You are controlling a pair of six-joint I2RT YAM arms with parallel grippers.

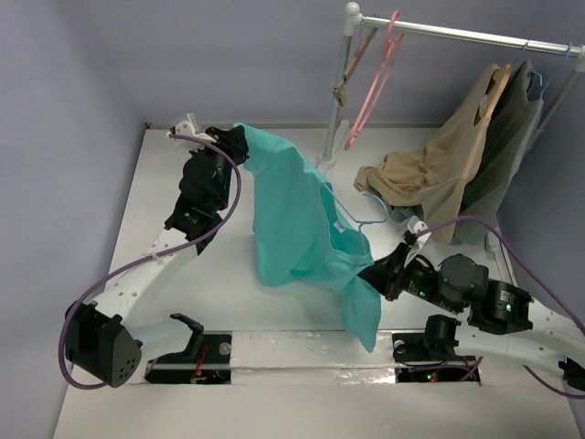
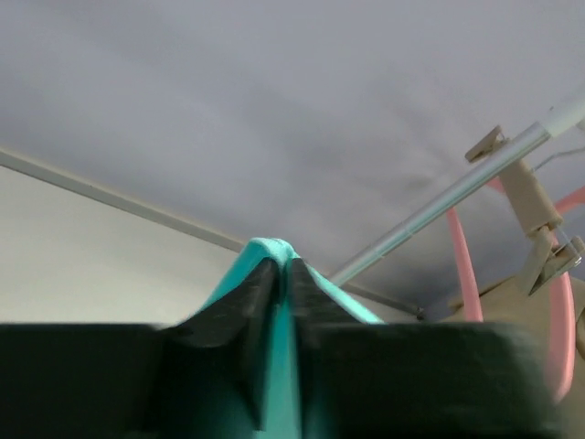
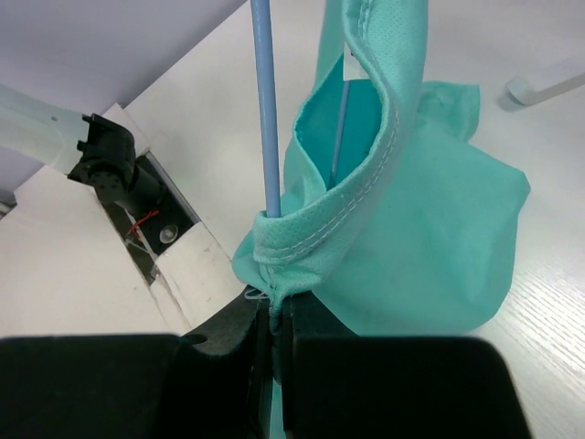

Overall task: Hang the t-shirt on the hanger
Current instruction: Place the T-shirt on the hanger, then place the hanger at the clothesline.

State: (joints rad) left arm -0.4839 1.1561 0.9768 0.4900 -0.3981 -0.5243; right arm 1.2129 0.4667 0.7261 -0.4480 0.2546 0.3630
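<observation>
The teal t-shirt hangs stretched in the air between my two grippers. My left gripper is at the back left, shut on one upper edge of the t-shirt, with fabric pinched between its fingers. At the front right, my right gripper is shut on a bunched seam of the t-shirt by the neck opening. The thin light-blue hanger sticks out of the shirt. In the right wrist view one arm of the hanger runs down into the collar fold just above the jaws.
A clothes rack stands at the back right, with a pink hanger, a brown wooden hanger, a tan garment and a dark grey-green garment. The rack's foot rests on the table. Walls close the left and back.
</observation>
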